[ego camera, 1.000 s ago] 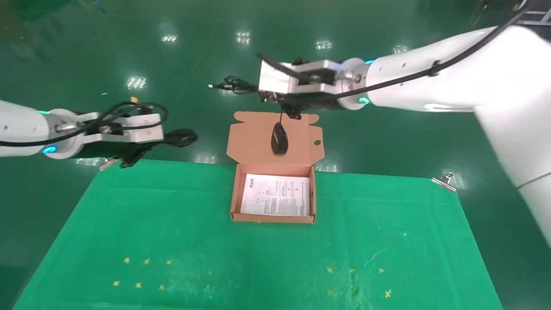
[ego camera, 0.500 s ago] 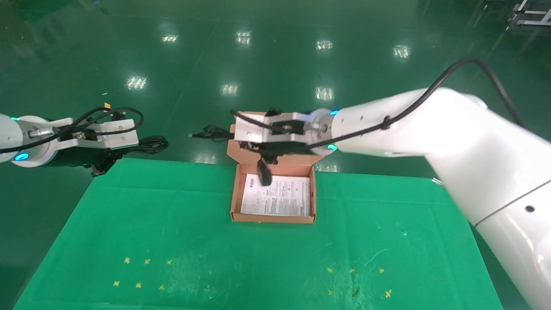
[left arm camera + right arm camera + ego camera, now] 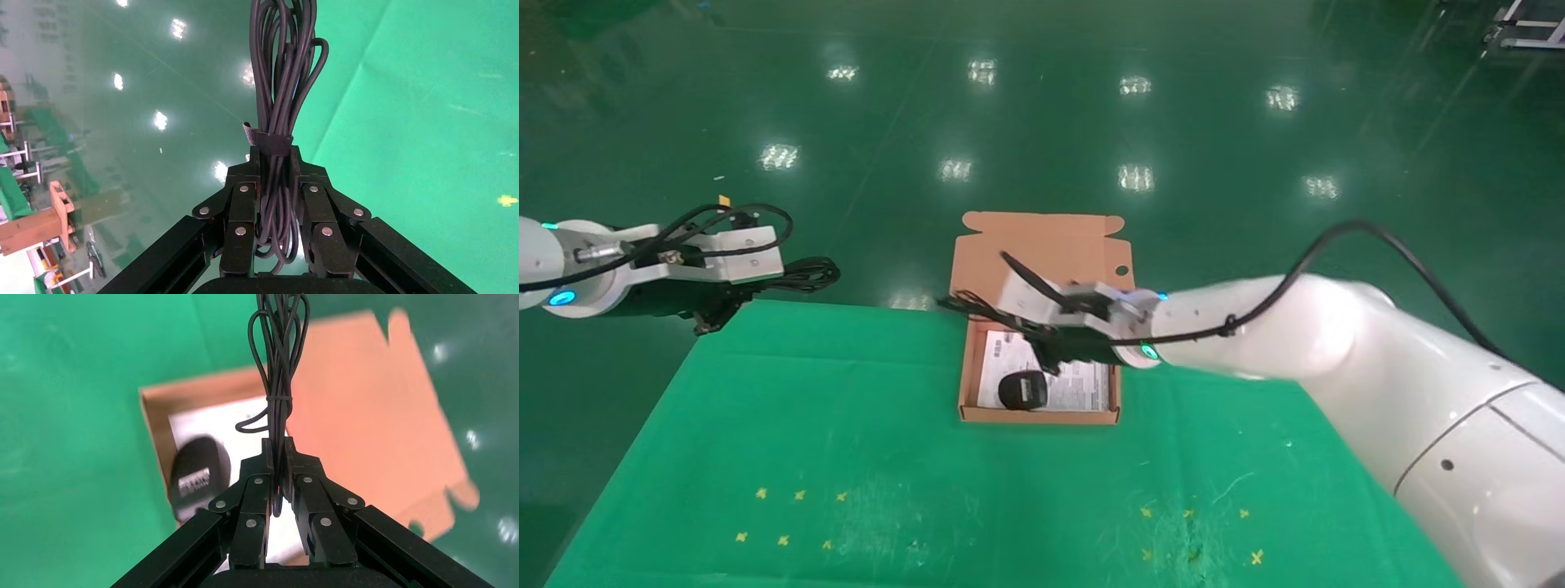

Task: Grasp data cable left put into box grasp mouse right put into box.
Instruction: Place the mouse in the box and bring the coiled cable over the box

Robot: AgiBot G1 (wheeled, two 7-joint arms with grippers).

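Note:
The box (image 3: 1042,415) stands open at the cloth's far edge, with its lid (image 3: 1042,245) laid back. The black mouse (image 3: 1023,390) lies inside on a printed sheet (image 3: 1083,388), at the box's front left; it also shows in the right wrist view (image 3: 197,478). My right gripper (image 3: 1044,349) hangs just above the box, shut on the mouse's bundled cord (image 3: 278,367). The cord loops stick out towards the left (image 3: 964,306). My left gripper (image 3: 756,287) is off the cloth's far left corner, shut on the data cable (image 3: 284,61), whose loops trail to the right (image 3: 809,273).
A green cloth (image 3: 846,425) covers the table, with small yellow crosses (image 3: 797,496) near the front left and front right (image 3: 1189,514). Glossy green floor (image 3: 1042,122) lies beyond the table. My right arm (image 3: 1295,327) reaches across the cloth's right side.
My right gripper has come down and forward from above the lid, carrying the dangling mouse by its cord; the mouse now lies in the box. My left arm shifted slightly left and lower, then held still.

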